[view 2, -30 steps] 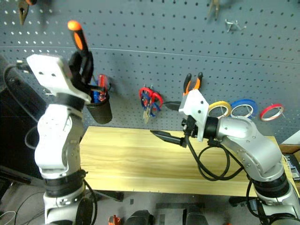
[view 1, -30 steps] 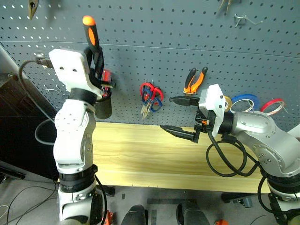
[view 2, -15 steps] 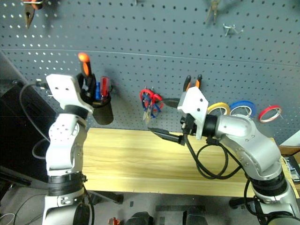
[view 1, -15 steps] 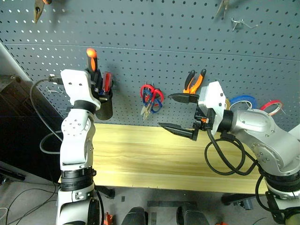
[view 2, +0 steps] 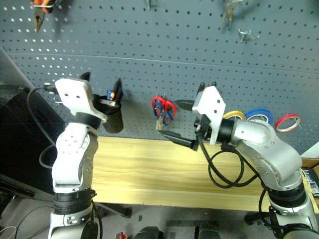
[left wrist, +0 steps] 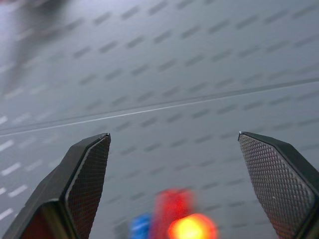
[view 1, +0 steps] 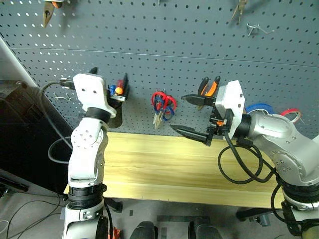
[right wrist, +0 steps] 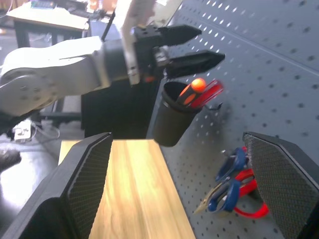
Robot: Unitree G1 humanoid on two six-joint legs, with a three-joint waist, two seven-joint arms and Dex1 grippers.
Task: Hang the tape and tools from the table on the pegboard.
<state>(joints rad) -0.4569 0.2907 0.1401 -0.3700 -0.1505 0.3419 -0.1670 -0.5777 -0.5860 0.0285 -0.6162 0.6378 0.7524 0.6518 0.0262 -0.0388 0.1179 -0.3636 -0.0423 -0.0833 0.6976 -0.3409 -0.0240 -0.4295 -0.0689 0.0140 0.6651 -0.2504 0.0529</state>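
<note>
Black and cup-shaped, a holder (view 2: 110, 118) hangs on the pegboard (view 1: 164, 45) at the far left, and the small screwdriver (right wrist: 193, 90) stands in it handle-up, its long axis near upright, its orange-red cap showing among the blue and red handles beside it. The left gripper (view 2: 101, 85) sits right over the cup's mouth with its fingers spread wide and nothing between them, so the screwdriver lies just below and between the jaws; it looks released, and the sensible next move, as a guess, is to draw that arm straight back without knocking the handle. Further right, red-and-blue-handled scissors (view 1: 162, 103) hang on a hook, then the long-nose pliers (view 1: 209, 85) with orange-and-black handles pointing up, partly behind the right gripper (view 1: 187, 115). That gripper is also wide apart and empty, pointing leftward over the table (view 1: 164, 164), whose top carries no loose tool that can be seen. At the far right hang the yellow tape (view 2: 233, 115), a blue roll (view 2: 260, 115) and a red roll (view 2: 289, 121). No brand or writing is legible anywhere.
</note>
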